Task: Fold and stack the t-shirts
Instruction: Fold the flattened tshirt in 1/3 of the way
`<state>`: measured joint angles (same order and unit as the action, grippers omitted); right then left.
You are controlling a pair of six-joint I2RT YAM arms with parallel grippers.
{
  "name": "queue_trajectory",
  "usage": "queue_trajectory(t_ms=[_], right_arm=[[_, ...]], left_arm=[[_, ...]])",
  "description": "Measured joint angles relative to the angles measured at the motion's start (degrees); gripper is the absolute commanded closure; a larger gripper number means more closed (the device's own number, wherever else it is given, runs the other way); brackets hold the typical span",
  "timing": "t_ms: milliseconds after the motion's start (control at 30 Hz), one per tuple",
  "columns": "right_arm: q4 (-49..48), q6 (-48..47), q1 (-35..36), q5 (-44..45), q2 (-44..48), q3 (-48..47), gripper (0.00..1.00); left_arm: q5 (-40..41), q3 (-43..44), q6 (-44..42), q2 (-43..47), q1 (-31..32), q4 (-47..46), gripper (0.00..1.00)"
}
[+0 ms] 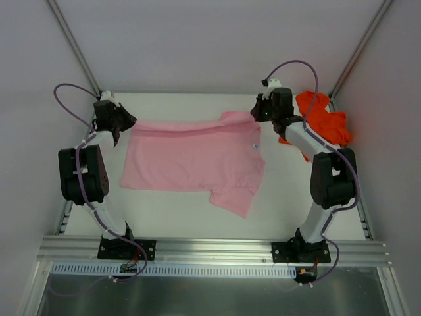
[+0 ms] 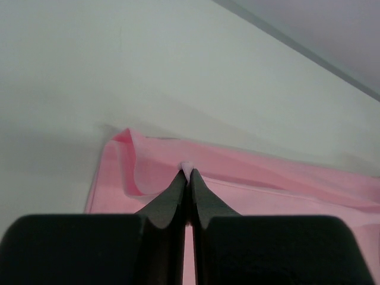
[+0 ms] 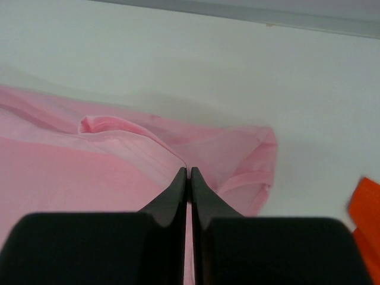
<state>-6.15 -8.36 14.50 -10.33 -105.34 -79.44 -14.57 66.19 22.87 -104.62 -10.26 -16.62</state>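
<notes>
The light pink t-shirt (image 1: pixel 194 160) lies spread on the white table, its far edge folded over along the back. My left gripper (image 1: pixel 125 122) is shut on the shirt's far left corner; a nub of pink cloth (image 2: pixel 187 165) pokes out between its tips (image 2: pixel 189 173). My right gripper (image 1: pixel 258 113) is shut on the shirt's far right edge by the sleeve (image 3: pixel 249 160), the fold line ending at its tips (image 3: pixel 188 171). The orange-red t-shirt (image 1: pixel 322 118) lies crumpled at the back right, behind the right arm; its edge shows in the right wrist view (image 3: pixel 368 219).
Grey walls enclose the table (image 1: pixel 191 217) at the back and sides. A metal rail (image 1: pixel 210 249) runs along the near edge by the arm bases. One pink sleeve (image 1: pixel 233 197) sticks out toward the front.
</notes>
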Motion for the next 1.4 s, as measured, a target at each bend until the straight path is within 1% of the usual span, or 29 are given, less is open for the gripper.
queue_trajectory(t_ms=[133,200,400,433,467,500,533,567,600,633,667,700,733,767,833,867,967,1100,1200,1267,1300,1400], right_arm=[[-1.0,1.1,0.3,-0.5,4.1,7.0,0.99],[-1.0,1.5,0.5,-0.5,5.3,9.7,0.99],[-0.7,2.7,1.0,-0.5,5.9,14.8,0.99],[-0.7,3.0,1.1,-0.6,5.9,15.3,0.99],[-0.6,3.1,1.2,-0.7,5.9,15.7,0.99],[-0.5,3.2,1.2,-0.7,5.9,16.0,0.94],[-0.3,3.4,1.3,-0.9,5.9,16.2,0.84],[0.0,3.5,1.3,-1.1,5.9,16.3,0.71],[0.2,3.6,1.3,-1.3,6.0,16.3,0.45],[0.5,4.0,1.3,-1.6,6.1,16.3,0.37],[0.9,3.8,1.3,-2.0,6.4,16.3,0.3],[1.4,3.6,1.3,-2.6,6.9,16.2,0.22],[2.1,3.5,1.3,-3.1,7.6,16.2,0.18],[3.4,3.2,1.3,-3.9,8.6,16.0,0.11],[6.2,3.0,1.4,-4.7,10.3,14.8,0.04],[7.5,2.9,1.4,-5.0,11.0,13.8,0.02],[10.9,2.8,1.4,-5.2,12.6,9.6,0.01],[13.6,3.7,1.9,-4.5,12.2,4.7,0.02],[15.8,4.6,3.8,-2.2,9.4,1.7,0.06],[17.3,5.2,5.9,-0.2,6.8,0.4,0.12],[18.1,5.5,7.3,1.1,5.6,0.1,0.17],[20.2,6.4,10.5,3.3,2.8,-0.1,0.22]], left_arm=[[-0.2,-5.3,0.0,3.3,-0.4,-1.6,1.0],[-0.2,-6.4,0.0,3.7,-0.7,-1.7,1.0],[-0.1,-8.8,0.1,3.7,-0.7,-2.1,1.0],[-0.1,-9.4,0.1,3.7,-0.7,-2.2,0.97],[-0.1,-9.9,0.1,3.8,-0.7,-2.3,0.88],[-0.1,-10.4,0.1,3.8,-0.7,-2.3,0.77],[-0.1,-10.8,0.1,3.8,-0.7,-2.3,0.66],[-0.1,-11.0,-0.1,3.9,-0.7,-2.3,0.56],[0.0,-11.2,-0.1,4.1,-0.7,-2.3,0.3],[0.1,-11.5,-0.4,4.5,-0.7,-2.3,0.2],[0.1,-11.8,-0.3,5.2,-0.7,-2.1,0.14],[0.3,-12.1,-0.2,6.0,-0.7,-1.9,0.03],[0.3,-12.5,-0.3,7.2,-0.7,-1.9,0.01],[0.5,-12.5,-0.3,8.5,-0.7,-1.5,0.01],[1.2,-12.5,-0.4,11.0,-0.7,-0.9,0.01],[1.4,-12.1,-0.4,12.1,-0.7,-0.4,0.01],[1.7,-9.7,-0.5,14.1,-0.7,1.6,0.01],[2.8,-7.4,0.8,15.3,-0.7,6.8,0.01],[5.1,-7.4,3.0,16.3,-0.7,13.2,0.05],[7.5,-7.3,4.5,16.7,-0.7,18.7,0.09],[8.3,-7.5,5.0,16.9,-0.7,20.5,0.1],[10.3,-9.6,5.6,18.5,-0.7,24.0,0.12]])
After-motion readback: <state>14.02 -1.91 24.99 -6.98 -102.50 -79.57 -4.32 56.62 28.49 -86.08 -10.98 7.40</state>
